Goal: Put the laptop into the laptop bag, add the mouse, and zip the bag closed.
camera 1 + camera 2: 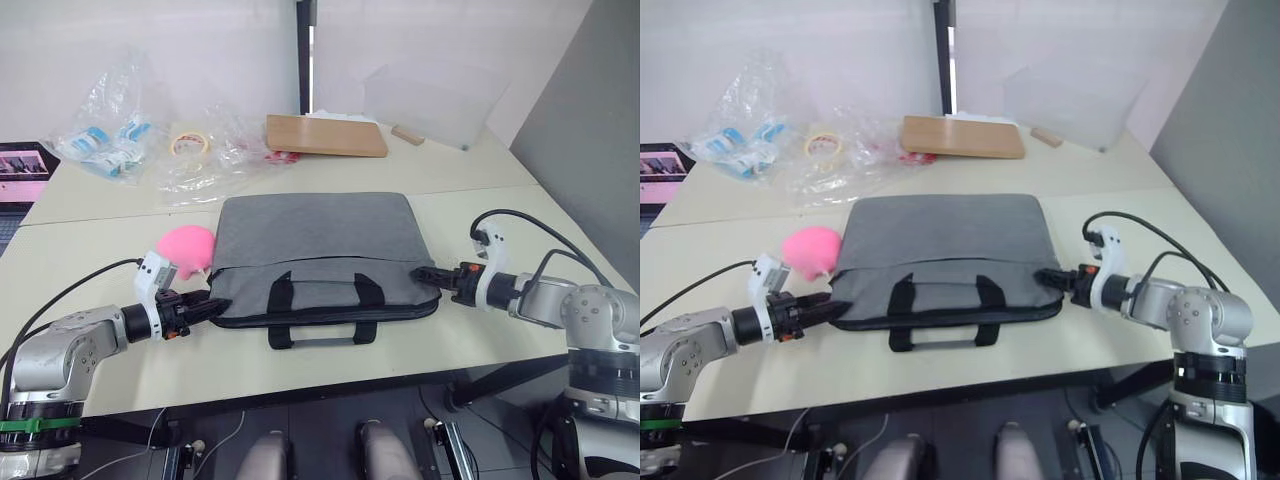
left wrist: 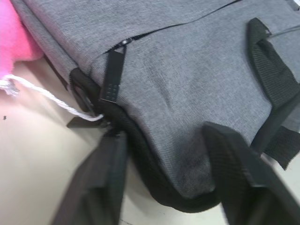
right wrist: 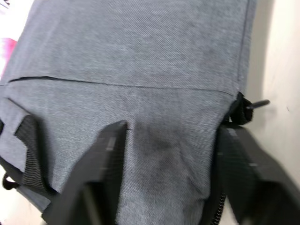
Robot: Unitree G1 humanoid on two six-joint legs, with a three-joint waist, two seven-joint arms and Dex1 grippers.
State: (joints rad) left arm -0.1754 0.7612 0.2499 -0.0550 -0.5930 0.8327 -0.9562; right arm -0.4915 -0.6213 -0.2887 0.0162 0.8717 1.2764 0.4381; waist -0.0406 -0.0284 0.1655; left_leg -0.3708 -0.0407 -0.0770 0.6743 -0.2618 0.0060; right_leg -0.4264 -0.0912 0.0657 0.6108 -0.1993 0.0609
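The grey laptop bag (image 1: 320, 240) lies flat in the middle of the table, its two black handles (image 1: 322, 300) toward me. My left gripper (image 1: 213, 304) is at the bag's front left corner, open, with its fingers (image 2: 101, 178) straddling the black edging beside a black zip pull (image 2: 112, 70) that has a white string tied to it. At the front right corner my right gripper (image 1: 426, 273) is also open, with the grey fabric between its fingers (image 3: 105, 168) and a small zip pull (image 3: 255, 103) just beside one finger. The mouse is out of view.
A pink soft object (image 1: 187, 247) touches the bag's left side. At the back lie clear plastic bags (image 1: 120, 130), a tape roll (image 1: 190, 143), a wooden board (image 1: 325, 135) and a clear box (image 1: 430, 100). A small dark laptop with a pink screen (image 1: 22, 165) sits far left.
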